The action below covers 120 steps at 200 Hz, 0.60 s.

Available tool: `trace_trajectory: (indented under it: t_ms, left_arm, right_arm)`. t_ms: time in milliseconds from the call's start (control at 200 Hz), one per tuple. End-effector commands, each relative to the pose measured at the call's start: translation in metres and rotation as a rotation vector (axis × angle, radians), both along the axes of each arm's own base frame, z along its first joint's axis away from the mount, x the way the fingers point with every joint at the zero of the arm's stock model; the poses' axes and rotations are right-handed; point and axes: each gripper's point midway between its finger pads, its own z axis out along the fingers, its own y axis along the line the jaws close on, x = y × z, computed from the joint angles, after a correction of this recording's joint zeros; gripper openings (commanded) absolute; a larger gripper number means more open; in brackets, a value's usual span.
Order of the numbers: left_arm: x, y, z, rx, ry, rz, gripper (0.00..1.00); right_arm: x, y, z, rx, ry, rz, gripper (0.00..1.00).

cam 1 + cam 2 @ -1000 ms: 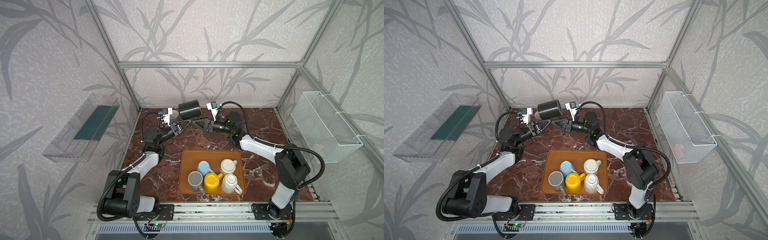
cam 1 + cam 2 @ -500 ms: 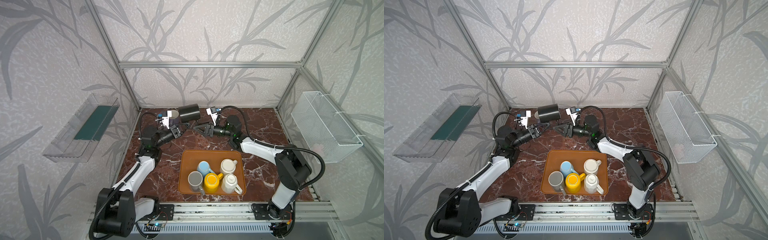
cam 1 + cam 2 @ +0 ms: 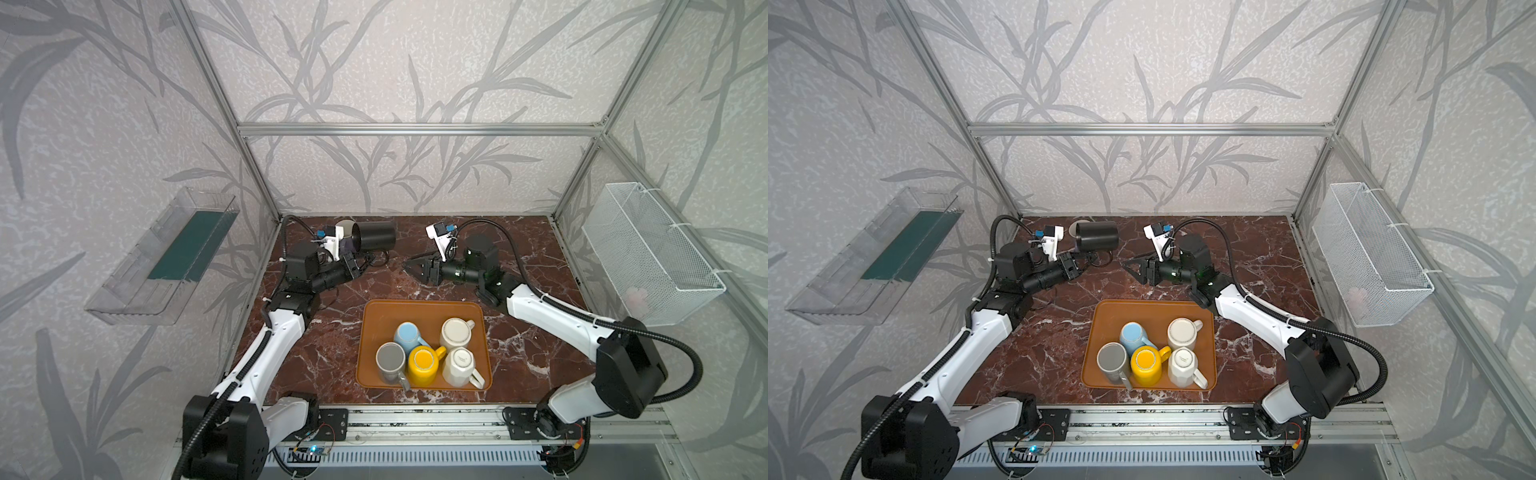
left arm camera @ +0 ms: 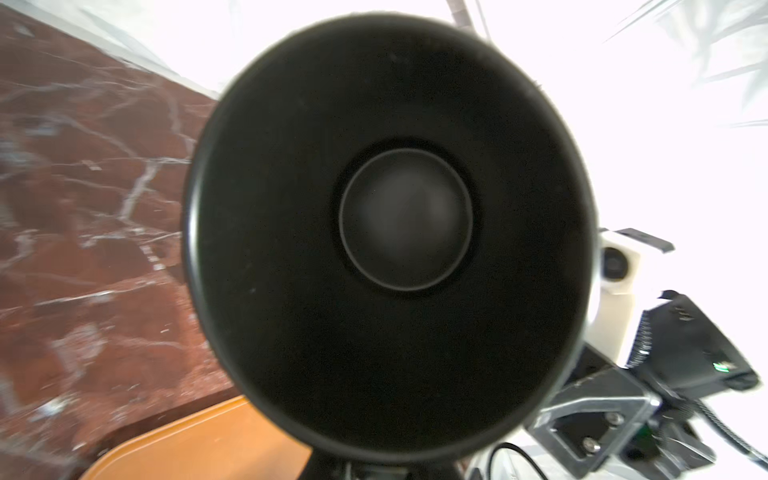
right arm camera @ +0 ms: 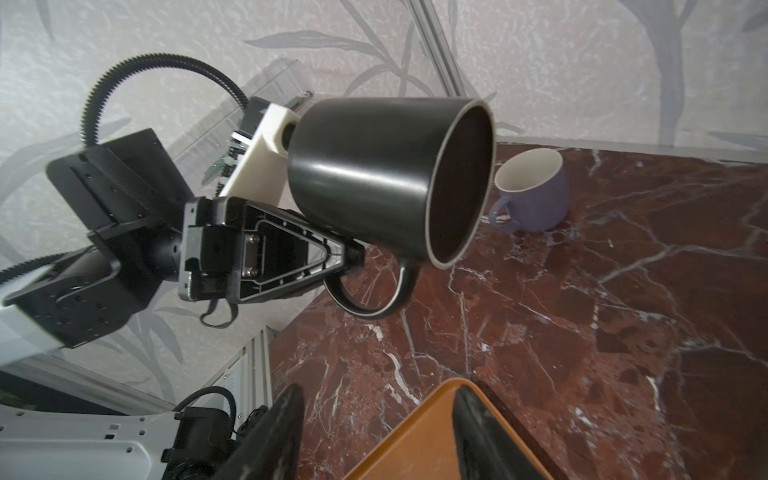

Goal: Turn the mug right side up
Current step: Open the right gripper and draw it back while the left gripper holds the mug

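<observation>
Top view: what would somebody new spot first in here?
Probably the black mug, held sideways off the table at the back by the left gripper, which pinches its handle. Next comes the orange tray near the front, crowded with five mugs in blue, grey, yellow and white. The right gripper hangs open and empty beside the black mug.

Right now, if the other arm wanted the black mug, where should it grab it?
Probably the body near the base, one finger on each side, coming from the base end. The black mug hangs on its side, the left tool is shut on the handle, and the base faces away from it, free.
</observation>
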Motion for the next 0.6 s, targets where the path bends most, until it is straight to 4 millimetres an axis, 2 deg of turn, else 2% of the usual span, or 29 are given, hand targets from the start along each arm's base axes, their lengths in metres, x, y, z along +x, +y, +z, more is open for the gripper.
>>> trace_trajectory:
  t_ms: [0, 130, 310, 595]
  left_arm:
    - [-0.004, 0.008, 0.038, 0.100, -0.142, 0.029, 0.00]
    - [-0.003, 0.012, 0.034, 0.136, -0.121, 0.047, 0.00]
    - [0.003, 0.013, 0.026, 0.172, -0.085, 0.063, 0.00]
    - [0.010, 0.023, 0.005, 0.361, -0.024, 0.122, 0.00]
  right_arm:
    - [0.002, -0.020, -0.024, -0.122, 0.035, -0.098, 0.58]
    - [0.005, -0.038, -0.046, -0.176, 0.076, -0.207, 0.58]
    - [0.002, -0.036, -0.069, -0.214, 0.113, -0.201, 0.57]
    - [0.002, -0.047, -0.080, -0.295, 0.136, -0.250, 0.57]
